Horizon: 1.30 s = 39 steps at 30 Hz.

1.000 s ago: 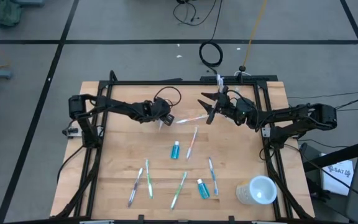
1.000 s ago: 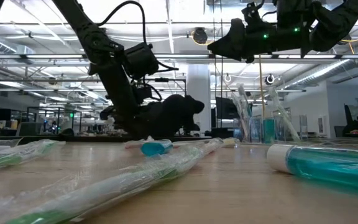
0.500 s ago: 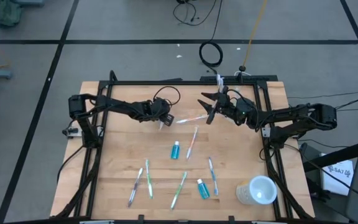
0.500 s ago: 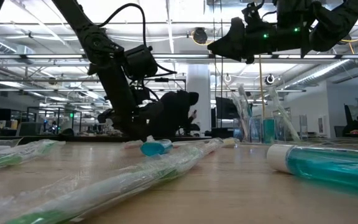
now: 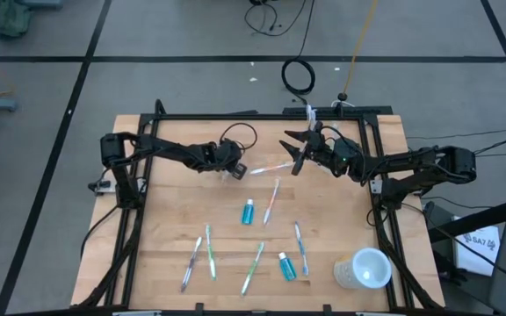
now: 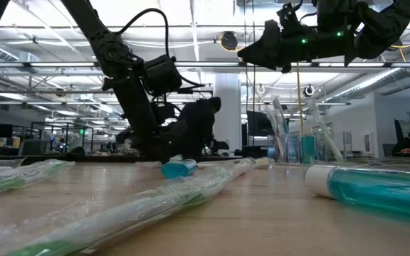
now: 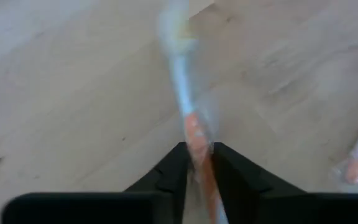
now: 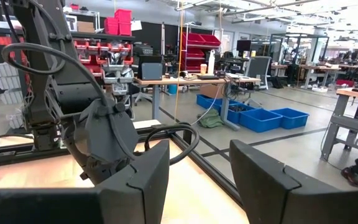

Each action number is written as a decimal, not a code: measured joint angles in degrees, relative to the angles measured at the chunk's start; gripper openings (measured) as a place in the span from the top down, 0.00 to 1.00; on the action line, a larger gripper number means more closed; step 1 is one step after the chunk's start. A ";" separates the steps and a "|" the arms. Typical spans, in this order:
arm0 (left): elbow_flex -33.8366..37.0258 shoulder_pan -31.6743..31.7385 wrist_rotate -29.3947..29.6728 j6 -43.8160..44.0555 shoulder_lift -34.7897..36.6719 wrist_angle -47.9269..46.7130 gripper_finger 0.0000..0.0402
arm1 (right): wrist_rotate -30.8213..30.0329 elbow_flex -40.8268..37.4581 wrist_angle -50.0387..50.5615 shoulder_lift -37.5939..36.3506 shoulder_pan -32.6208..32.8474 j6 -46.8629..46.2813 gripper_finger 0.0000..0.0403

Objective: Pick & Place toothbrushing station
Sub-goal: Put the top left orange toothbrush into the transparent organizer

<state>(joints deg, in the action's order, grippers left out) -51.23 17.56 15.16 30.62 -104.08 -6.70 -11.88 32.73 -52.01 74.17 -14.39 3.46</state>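
Pinches one end of a clear-wrapped toothbrush (image 5: 266, 167) between the pressed-together fingers of the left gripper (image 5: 233, 168), low over the back half of the table (image 5: 174, 211), with the long axis laid roughly front to back and the free end pointing toward the front, the right gripper (image 5: 295, 151) raised near the back edge with fingers spread around nothing. Leaves six more wrapped toothbrushes (image 5: 272, 200) flat on the wood, mostly running front to back, plus two blue white-capped tubes (image 5: 249, 211), one mid-table and one near the front, and a whitish cup (image 5: 367, 268) upright at the front right corner. Keeps the clear tumbler (image 6: 290, 149) upright near the back edge with several brushes standing in it; reads partly as "SA7" on a white label (image 5: 477, 239) off the table's right side.
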 joint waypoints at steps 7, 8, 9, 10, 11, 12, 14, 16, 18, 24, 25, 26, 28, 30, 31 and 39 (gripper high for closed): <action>0.14 -1.33 -1.02 -2.50 2.91 0.89 0.97 | -0.02 0.00 0.00 0.00 0.02 0.00 0.60; 0.14 -1.52 -0.67 -2.85 3.72 0.92 0.96 | 0.00 0.00 0.00 0.00 0.02 0.00 0.60; 0.14 -1.80 -0.54 -3.17 4.73 0.91 0.95 | 0.00 0.00 0.02 0.00 0.02 0.00 0.60; 0.14 -2.16 -0.55 -3.25 5.85 0.84 0.94 | -0.02 0.00 0.01 0.00 0.02 0.00 0.60; 0.14 -2.57 -0.52 -3.34 7.03 0.80 0.94 | 0.00 0.00 0.02 0.00 0.02 -0.02 0.60; 0.14 -3.07 -0.25 -3.59 8.49 0.83 0.95 | 0.00 0.00 0.05 0.00 0.02 -0.02 0.60; 0.14 -4.18 0.63 -4.60 11.56 0.93 0.97 | -0.01 0.00 0.24 0.00 0.02 -0.02 0.60; 0.12 -5.58 2.63 -5.53 14.61 1.44 0.98 | 0.00 0.00 0.50 0.00 0.02 -0.02 0.60; 0.12 -7.41 5.27 -6.41 17.32 1.54 0.97 | 0.00 0.02 0.80 0.00 0.02 -0.03 0.60; 0.12 -13.27 11.52 -10.15 23.56 3.94 0.98 | 1.45 0.02 0.89 0.00 0.03 -4.87 0.60; 0.12 -14.24 12.17 -11.19 24.16 5.10 0.98 | 3.57 0.03 0.79 0.00 0.01 -6.11 0.60; 0.12 -15.24 12.85 -12.18 24.61 6.12 0.98 | 6.18 0.04 0.64 0.00 0.00 -6.87 0.60; 0.10 -16.93 13.58 -14.57 24.93 9.73 0.97 | 12.75 0.04 -0.37 0.00 0.06 -7.33 0.60; 0.09 -18.42 13.40 -16.68 24.99 12.84 0.96 | 17.55 0.04 -1.86 0.00 0.76 -7.43 0.60; 0.09 -19.11 13.37 -17.47 24.99 14.50 0.96 | 18.75 0.04 -2.47 0.00 1.19 -7.66 0.60; 0.05 -23.85 13.35 -24.87 25.02 24.70 0.96 | 19.27 0.04 -5.99 0.02 4.88 -10.75 0.60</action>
<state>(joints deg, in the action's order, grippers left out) -51.18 -6.29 28.51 5.75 -79.06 18.00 7.39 32.77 -58.00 74.19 -9.51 -7.29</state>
